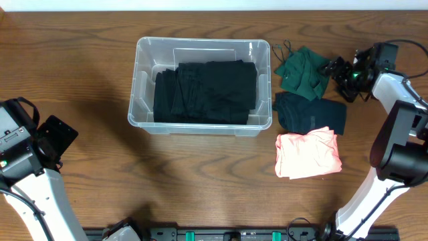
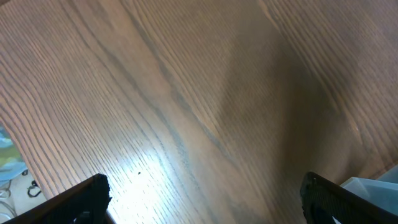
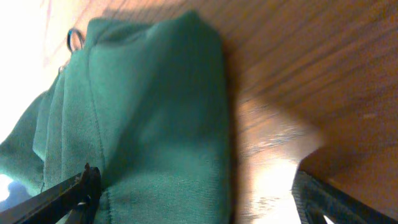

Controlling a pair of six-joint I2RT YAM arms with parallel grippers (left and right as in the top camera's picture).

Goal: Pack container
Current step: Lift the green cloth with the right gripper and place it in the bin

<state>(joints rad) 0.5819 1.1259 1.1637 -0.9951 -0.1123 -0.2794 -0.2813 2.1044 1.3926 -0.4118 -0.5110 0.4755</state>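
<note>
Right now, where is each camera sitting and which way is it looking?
Overhead: above the table, looking straight down at the container, the green garment and both arms.
Left wrist: on the left gripper, facing down at bare table; its open fingers frame the bottom corners.
Right wrist: on the right gripper, close over the green garment; fingers show low.
Shared: overhead and right wrist both show the green garment.

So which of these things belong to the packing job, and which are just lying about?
Job: container, dark clothes inside it, green garment, navy garment, pink garment, right gripper.
Lying about: left gripper, idle over table; black rail at front edge.
</note>
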